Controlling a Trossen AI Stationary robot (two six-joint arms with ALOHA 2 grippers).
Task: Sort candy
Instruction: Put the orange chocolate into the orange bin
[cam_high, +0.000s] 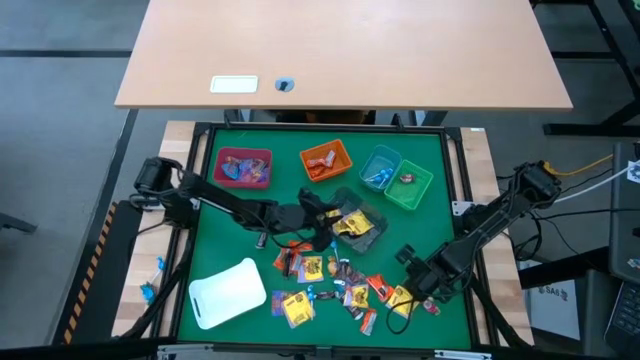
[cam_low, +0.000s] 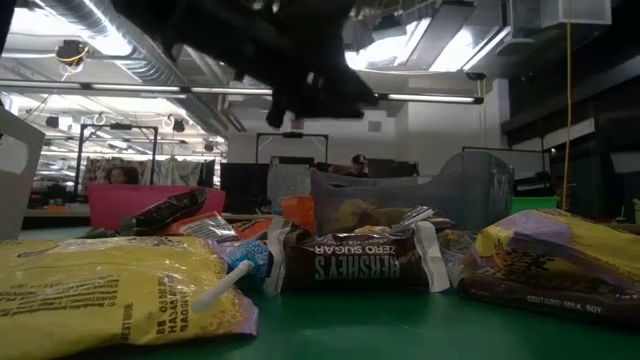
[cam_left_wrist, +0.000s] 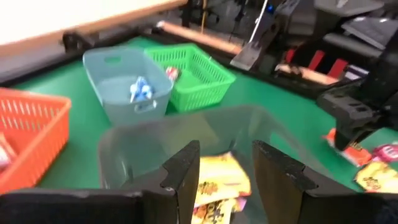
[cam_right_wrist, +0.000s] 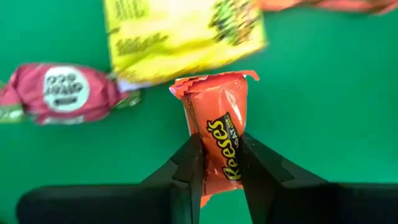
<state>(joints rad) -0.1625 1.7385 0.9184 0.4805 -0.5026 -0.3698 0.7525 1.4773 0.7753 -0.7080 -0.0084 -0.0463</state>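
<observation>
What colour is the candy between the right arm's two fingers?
Orange, with yellow Reeses lettering outlined in dark. The Reeses packet shows best in the right wrist view.

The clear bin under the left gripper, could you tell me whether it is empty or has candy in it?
Not empty: the clear bin holds yellow packets, seen between the left gripper's open fingers in its wrist view.

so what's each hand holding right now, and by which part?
Right hand: closed on the orange Reese's packet, pinching its sides near one end. Left hand: open above the clear bin, holding nothing.
</observation>
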